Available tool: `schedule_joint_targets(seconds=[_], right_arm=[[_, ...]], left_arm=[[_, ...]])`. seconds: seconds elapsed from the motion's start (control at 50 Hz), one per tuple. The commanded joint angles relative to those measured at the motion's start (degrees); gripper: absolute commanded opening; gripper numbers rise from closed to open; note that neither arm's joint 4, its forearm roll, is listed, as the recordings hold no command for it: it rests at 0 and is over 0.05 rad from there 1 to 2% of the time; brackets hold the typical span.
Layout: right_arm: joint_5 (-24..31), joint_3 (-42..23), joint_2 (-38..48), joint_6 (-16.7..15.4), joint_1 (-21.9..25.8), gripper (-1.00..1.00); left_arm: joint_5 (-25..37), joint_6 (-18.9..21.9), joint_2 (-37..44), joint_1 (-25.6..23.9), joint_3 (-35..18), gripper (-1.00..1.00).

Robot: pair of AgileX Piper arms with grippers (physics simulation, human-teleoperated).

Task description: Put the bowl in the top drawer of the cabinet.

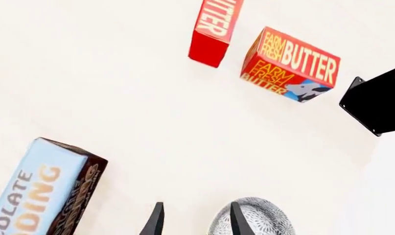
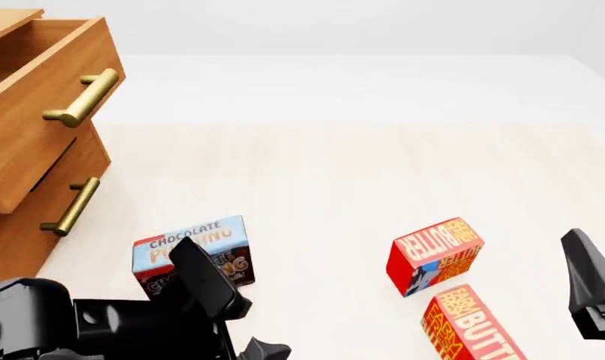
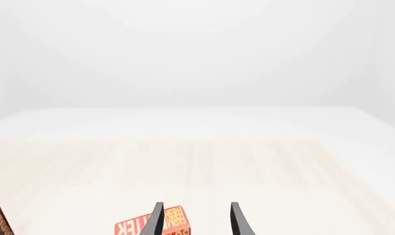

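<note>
Here, at the upper left of the front view, the cabinet [image 2: 22,225] shows its top drawer [image 2: 37,105] already pulled out, brass handle forward, above the lower drawer [image 2: 42,217]. Below it, along the bottom left edge, the left arm reaches low over the tabletop [image 2: 332,172], just in front of the chocolate pudding box [image 2: 192,251]. The bowl [image 1: 253,218] appears only in the left wrist view, at the bottom edge, where one finger of the left pincer [image 1: 194,223] lies across its rim and the other stands outside it; the fingers are spread, gripping nothing. To do this step well, I judge the pincer should straddle the rim, one finger inside and one outside, then close firmly before lifting, keeping clear of the pudding box. Further right sit two butter boxes, one [image 2: 434,255] tilted, another [image 2: 472,326] near the bottom edge. At the far right, the right pincer [image 3: 194,220] hangs released and empty.
</note>
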Motion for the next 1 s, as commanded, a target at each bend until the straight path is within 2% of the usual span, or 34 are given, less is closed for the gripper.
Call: schedule_joint_targets(seconds=[0.02, 0.2, 0.38, 0.54, 0.68, 1.0], right_arm=[[-0.1, 0.0, 0.0, 0.0, 0.1, 1.00], [-0.1, 0.0, 0.0, 0.0, 0.2, 1.00], [0.0, 0.0, 0.0, -0.2, 0.3, 1.00], [0.1, 0.0, 0.0, -0.2, 0.6, 1.00], [0.3, 0.0, 0.0, -0.3, 0.8, 1.00], [0.4, 0.0, 0.0, -0.2, 0.6, 1.00]], left_arm=[[-3.8, -3.0, 1.7, -1.7, 2.9, 1.00], [-7.3, -5.8, 3.1, -2.7, 6.3, 1.00], [-5.9, -7.3, 1.2, -2.5, 8.1, 1.00], [-0.8, -5.9, -2.6, -0.7, 7.6, 1.00], [-0.4, -5.9, -3.1, -0.4, 8.0, 1.00], [-6.6, -7.8, 0.7, -1.4, 9.8, 1.00]])
